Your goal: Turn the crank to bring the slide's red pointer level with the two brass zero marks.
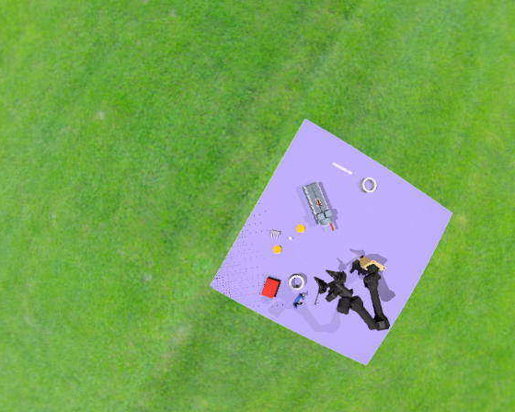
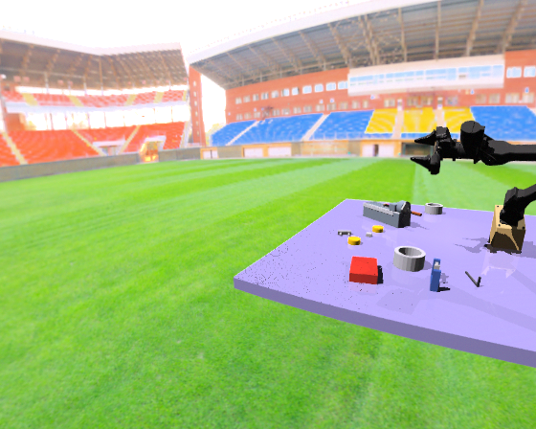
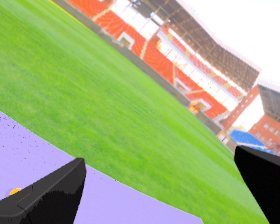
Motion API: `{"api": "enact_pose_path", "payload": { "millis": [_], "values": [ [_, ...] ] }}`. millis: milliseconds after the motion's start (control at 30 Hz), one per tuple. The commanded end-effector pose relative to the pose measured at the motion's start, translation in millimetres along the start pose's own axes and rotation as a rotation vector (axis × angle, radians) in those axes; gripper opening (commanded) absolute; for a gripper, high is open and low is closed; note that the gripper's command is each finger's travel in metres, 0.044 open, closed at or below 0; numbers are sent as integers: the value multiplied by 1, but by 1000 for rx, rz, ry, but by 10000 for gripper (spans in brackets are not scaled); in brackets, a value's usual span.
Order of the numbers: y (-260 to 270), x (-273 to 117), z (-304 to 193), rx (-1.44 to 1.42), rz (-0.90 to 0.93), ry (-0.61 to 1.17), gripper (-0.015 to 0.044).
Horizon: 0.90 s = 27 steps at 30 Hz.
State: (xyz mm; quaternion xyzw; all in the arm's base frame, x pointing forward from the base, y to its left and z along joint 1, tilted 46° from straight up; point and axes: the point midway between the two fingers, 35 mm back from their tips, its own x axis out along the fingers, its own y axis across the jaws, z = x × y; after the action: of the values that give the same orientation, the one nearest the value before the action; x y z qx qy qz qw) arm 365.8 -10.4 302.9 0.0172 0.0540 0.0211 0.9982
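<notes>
Machine (image 1: 312,195) (image 2: 385,215), grey, long and blocky, smooth matte faces, is the landmark; it sits on a flat lilac table (image 1: 397,221) (image 2: 318,299) (image 3: 111,195); orange-brown crank handle (image 1: 332,227) (image 2: 416,214), a short rod, sticks out at the machine's end nearer the arm; red pointer (image 1: 319,203) is a speck on the machine's top, too small to tell if level with the brass marks.

Black gripper (image 1: 321,274) (image 2: 413,149) (image 3: 161,160) is raised well apart from the machine, on the handle-end side; fingers wide apart, nothing between them, handle untouched; tips dark and tapered; black jointed arm (image 1: 375,296) (image 2: 524,152) rises from a tan angular base (image 1: 366,263) (image 2: 497,227), well apart from the machine.

Near the machine's handle end: round yellow disc (image 1: 300,228) (image 2: 377,229); farther from the machine, second yellow disc (image 1: 277,249) (image 2: 354,240), tiny pale block (image 1: 291,238) (image 2: 368,235), small grey bracket (image 1: 275,233) (image 2: 345,233); on the machine's other side, pale ring (image 1: 362,185) (image 2: 434,212) and thin white strip (image 1: 342,168).

Well apart from the machine: larger-looking grey ring in exterior view (image 1: 291,281) (image 2: 409,261), red box (image 1: 270,287) (image 2: 364,269) with a dark side, upright blue piece (image 1: 299,301) (image 2: 435,275), dark bent rod (image 1: 317,297) (image 2: 473,279); green grass beyond the table, streaky texture.
</notes>
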Motion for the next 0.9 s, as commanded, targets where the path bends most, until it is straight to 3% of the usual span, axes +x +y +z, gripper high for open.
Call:
{"api": "enact_pose_path", "payload": {
  "millis": [0, 867],
  "values": [
    [-7, 18, -15, 17, 13, 77, 440],
    [-68, 111, -135, 220, 104, 524, 440]
  ]
}}
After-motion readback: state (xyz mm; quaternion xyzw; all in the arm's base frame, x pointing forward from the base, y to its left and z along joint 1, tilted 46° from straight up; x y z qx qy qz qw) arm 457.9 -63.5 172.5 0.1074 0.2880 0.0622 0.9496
